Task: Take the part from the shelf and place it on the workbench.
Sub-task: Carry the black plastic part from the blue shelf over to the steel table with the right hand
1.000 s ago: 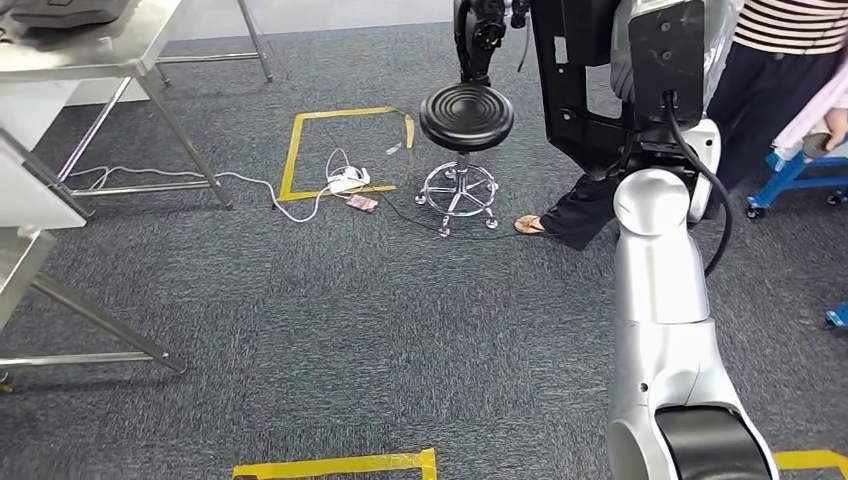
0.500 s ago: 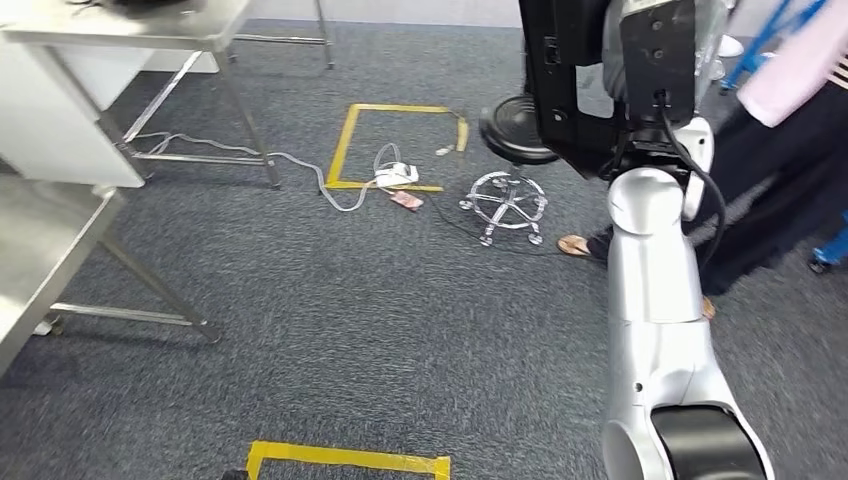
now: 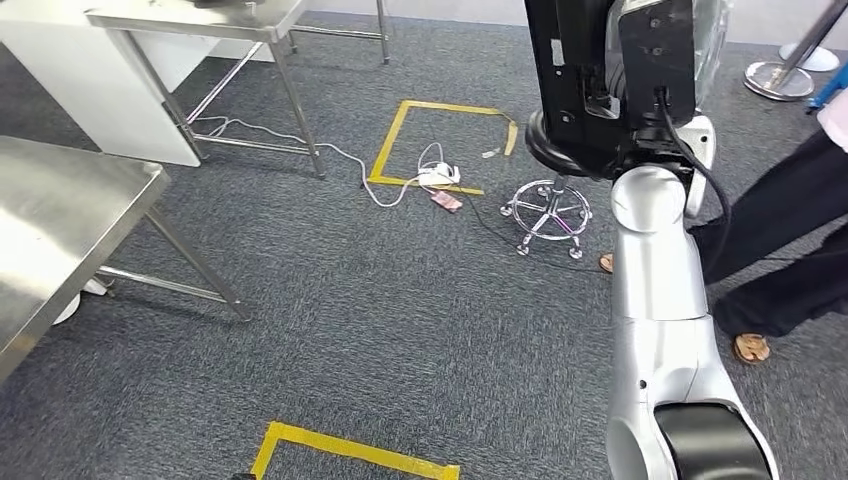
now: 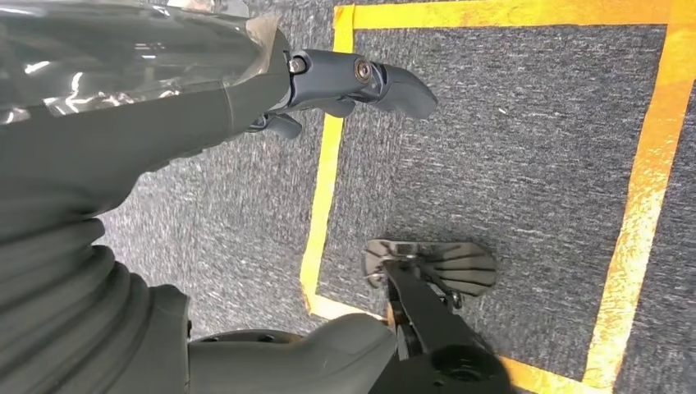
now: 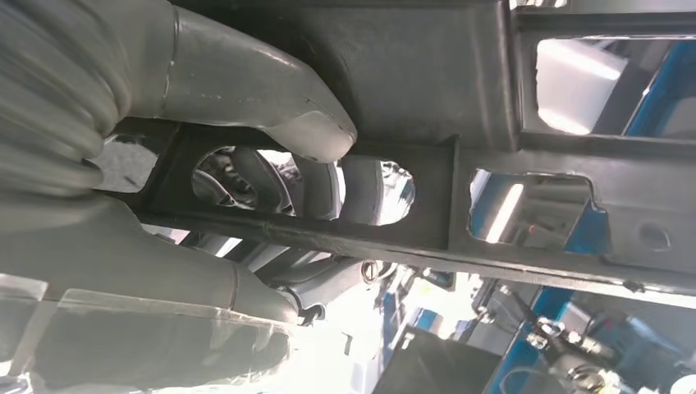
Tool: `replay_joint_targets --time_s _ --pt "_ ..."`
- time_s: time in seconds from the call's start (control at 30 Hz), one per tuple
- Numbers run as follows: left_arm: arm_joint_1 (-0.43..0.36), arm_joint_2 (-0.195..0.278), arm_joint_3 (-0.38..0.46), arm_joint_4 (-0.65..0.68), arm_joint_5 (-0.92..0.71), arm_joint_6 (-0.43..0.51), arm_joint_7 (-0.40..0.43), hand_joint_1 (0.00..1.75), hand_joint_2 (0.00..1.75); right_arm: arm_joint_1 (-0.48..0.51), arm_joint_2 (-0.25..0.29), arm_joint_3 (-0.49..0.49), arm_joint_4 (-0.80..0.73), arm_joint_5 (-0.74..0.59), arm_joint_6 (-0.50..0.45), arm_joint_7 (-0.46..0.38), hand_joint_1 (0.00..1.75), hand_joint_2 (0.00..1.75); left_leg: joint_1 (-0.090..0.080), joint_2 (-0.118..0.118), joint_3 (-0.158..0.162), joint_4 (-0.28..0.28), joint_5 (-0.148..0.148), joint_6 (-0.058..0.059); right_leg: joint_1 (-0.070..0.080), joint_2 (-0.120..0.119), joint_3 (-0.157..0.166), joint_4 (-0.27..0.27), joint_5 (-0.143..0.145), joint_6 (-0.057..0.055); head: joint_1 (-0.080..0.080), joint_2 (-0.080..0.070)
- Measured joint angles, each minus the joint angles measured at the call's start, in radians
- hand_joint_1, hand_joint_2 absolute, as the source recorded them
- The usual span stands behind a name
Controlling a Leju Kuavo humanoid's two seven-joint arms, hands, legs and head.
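Carpet and stool (image 3: 553, 190) slide right as the view turns; right hand (image 5: 246, 156) still grips the black part (image 3: 590, 80).

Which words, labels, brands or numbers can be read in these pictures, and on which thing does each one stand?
None: no picture shows readable text.
The black part held up by the right hand: no label or number shows on it.
The small pink thing on the carpet by the white power strip: too small to tell whether it bears print.
The yellow tape squares on the floor: plain, no writing.
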Motion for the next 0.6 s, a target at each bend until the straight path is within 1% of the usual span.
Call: replay_joint_targets --time_s 0.03,0.07,0.1,0.13,0.17,0.2,0.23,0.27,0.3,0.33,0.37,0.4,0.43,0.47,0.5,0.53,0.57,0.6 --pt "-0.001 0.000 0.000 0.000 -0.005 0.000 0.000 0.00 1.75 0.002 -0.001 0.000 0.000 0.002 0.002 0.003 1.75 1.75 0.000 0.006 -0.032 0.057 -0.019 0.002 0.004 -0.009 0.000 0.000 -0.002 -0.003 0.000 0.000" --pt "-0.001 -0.001 0.000 0.000 -0.009 0.000 -0.001 0.00 1.75 0.004 -0.002 0.000 0.000 0.003 0.004 0.005 1.75 1.75 0.000 0.009 -0.052 0.089 -0.024 0.005 0.008 -0.018 0.001 0.000 -0.004 -0.006 0.000 0.000" --pt "-0.001 -0.001 0.000 0.000 -0.011 0.000 -0.001 0.00 1.75 0.007 -0.003 -0.001 0.000 0.004 0.006 0.007 1.75 1.75 -0.002 0.010 -0.054 0.085 -0.011 0.011 0.011 -0.028 0.003 0.000 -0.006 -0.008 0.000 0.000" --pt "-0.001 -0.001 0.000 0.000 -0.012 0.000 -0.002 0.00 1.75 0.009 -0.003 -0.001 0.000 0.005 0.008 0.008 1.75 1.75 -0.006 0.015 -0.034 0.042 0.017 0.020 0.015 -0.037 0.006 0.000 -0.008 -0.012 0.000 0.000" --pt "-0.001 -0.001 0.000 0.000 -0.012 0.000 -0.002 0.00 1.75 0.011 -0.004 -0.001 -0.001 0.006 0.010 0.009 1.75 1.75 -0.013 0.030 0.001 -0.024 0.050 0.032 0.017 -0.046 0.010 -0.001 -0.011 -0.015 0.000 0.000" --pt "-0.001 0.001 0.000 -0.001 -0.012 0.000 -0.002 0.00 1.75 0.011 -0.004 -0.002 -0.001 0.006 0.010 0.009 1.75 1.75 -0.023 0.054 0.035 -0.088 0.073 0.043 0.021 -0.056 0.014 -0.001 -0.014 -0.016 0.000 0.000" --pt "-0.003 0.002 0.000 -0.001 -0.012 0.000 -0.003 0.00 1.75 0.010 -0.005 -0.003 -0.002 0.006 0.010 0.009 1.75 1.75 -0.033 0.074 0.062 -0.137 0.087 0.052 0.023 -0.064 0.017 -0.003 -0.016 -0.016 0.000 0.000" --pt "-0.005 0.003 0.000 -0.002 -0.012 0.001 -0.003 0.00 1.75 0.010 -0.006 -0.004 -0.002 0.006 0.010 0.010 1.75 1.75 -0.041 0.087 0.075 -0.164 0.091 0.059 0.025 -0.074 0.020 -0.005 -0.018 -0.015 0.001 0.000" --pt "-0.006 0.004 0.000 -0.002 -0.012 0.001 -0.003 0.00 1.75 0.011 -0.007 -0.005 -0.002 0.006 0.010 0.010 1.75 1.75 -0.045 0.086 0.077 -0.172 0.087 0.062 0.026 -0.085 0.022 -0.007 -0.020 -0.012 0.001 0.000" --pt "-0.006 0.004 0.000 -0.002 -0.012 0.002 -0.004 0.00 1.75 0.011 -0.007 -0.006 -0.002 0.006 0.011 0.010 1.75 1.75 -0.046 0.073 0.080 -0.179 0.090 0.064 0.027 -0.096 0.027 -0.011 -0.021 -0.009 0.000 0.000" --pt "-0.005 0.003 0.000 -0.002 -0.011 0.002 -0.004 0.00 1.75 0.012 -0.006 -0.007 -0.002 0.007 0.011 0.010 1.75 1.75 -0.042 0.061 0.088 -0.189 0.095 0.065 0.028 -0.098 0.028 -0.010 -0.025 -0.006 0.001 0.000" --pt "-0.004 0.003 0.000 -0.002 -0.009 0.003 -0.005 0.00 1.75 0.011 -0.005 -0.008 -0.003 0.008 0.013 0.009 1.75 1.75 -0.038 0.050 0.097 -0.202 0.101 0.068 0.029 -0.084 0.025 0.004 -0.033 -0.005 0.001 0.000" --pt "-0.004 0.002 0.000 -0.002 -0.006 0.004 -0.007 0.00 1.75 0.010 -0.005 -0.009 -0.003 0.008 0.015 0.007 1.75 1.75 -0.033 0.039 0.107 -0.214 0.107 0.070 0.029 -0.060 0.012 0.037 -0.049 -0.005 0.003 0.000" --pt "-0.005 0.002 0.001 -0.002 -0.003 0.004 -0.010 0.00 1.75 0.010 -0.005 -0.009 -0.002 0.009 0.017 0.005 1.75 1.75 -0.027 0.027 0.113 -0.222 0.112 0.071 0.027 -0.030 -0.015 0.092 -0.071 -0.007 0.005 0.000" --pt "-0.007 0.001 0.001 -0.002 -0.001 0.005 -0.013 0.00 1.75 0.009 -0.006 -0.009 0.000 0.009 0.020 0.004 1.75 1.75 -0.025 0.014 0.115 -0.224 0.113 0.073 0.024 -0.006 -0.048 0.160 -0.096 -0.008 0.007 0.000" --pt "-0.008 0.000 0.001 -0.002 0.001 0.004 -0.016 0.00 1.75 0.010 -0.006 -0.009 0.002 0.009 0.022 0.003 1.75 1.75 -0.023 -0.001 0.115 -0.224 0.113 0.073 0.021 0.005 -0.083 0.223 -0.116 -0.005 0.009 0.000" --pt "-0.008 -0.001 0.002 -0.002 0.001 0.004 -0.018 0.00 1.75 0.011 -0.007 -0.009 0.005 0.009 0.023 0.003 1.75 1.75 -0.021 -0.017 0.115 -0.223 0.113 0.071 0.017 0.010 -0.107 0.262 -0.125 0.001 0.010 0.000" --pt "-0.007 -0.002 0.002 -0.002 0.002 0.004 -0.018 0.00 1.75 0.011 -0.007 -0.009 0.008 0.010 0.024 0.003 1.75 1.75 -0.019 -0.033 0.116 -0.221 0.112 0.069 0.012 0.011 -0.113 0.264 -0.116 0.010 0.010 0.000"
